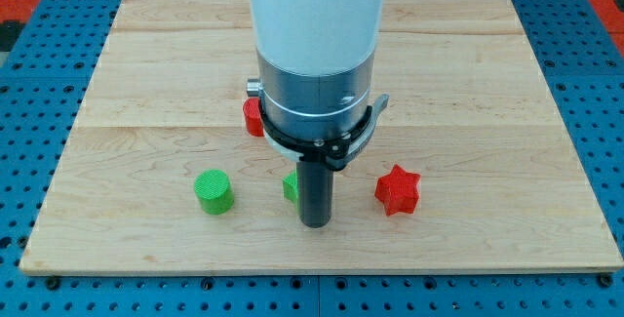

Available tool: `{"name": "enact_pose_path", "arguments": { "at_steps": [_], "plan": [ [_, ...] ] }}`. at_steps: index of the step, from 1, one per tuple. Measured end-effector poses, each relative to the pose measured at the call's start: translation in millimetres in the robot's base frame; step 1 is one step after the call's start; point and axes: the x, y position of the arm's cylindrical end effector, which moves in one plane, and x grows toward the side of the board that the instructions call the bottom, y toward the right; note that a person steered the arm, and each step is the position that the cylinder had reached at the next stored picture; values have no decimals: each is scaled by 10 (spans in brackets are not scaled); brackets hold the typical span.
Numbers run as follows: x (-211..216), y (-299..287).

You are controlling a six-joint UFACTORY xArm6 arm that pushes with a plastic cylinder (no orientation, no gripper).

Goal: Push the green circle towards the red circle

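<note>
My tip point(314, 223) rested bare on the board point(136, 83), gripping nothing, well right of the green circle point(214, 191), probably repositioning to shove it toward the half-hidden red block point(253, 116).

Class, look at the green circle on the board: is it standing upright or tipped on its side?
Upright. The green circle shows its flat round top face upward, with its ribbed side wall below it.
</note>
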Motion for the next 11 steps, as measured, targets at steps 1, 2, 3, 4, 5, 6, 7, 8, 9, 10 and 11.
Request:
{"name": "enact_pose_path", "arguments": {
  "at_steps": [1,2,3,4,5,6,7,8,9,10,11],
  "plan": [
    [416,-30],
    [418,29],
    [213,534],
    [139,653],
    [139,580],
    [139,494],
    [139,346],
    [139,-23],
    [139,-457],
    [139,-851],
    [95,-1002]
  ]
}}
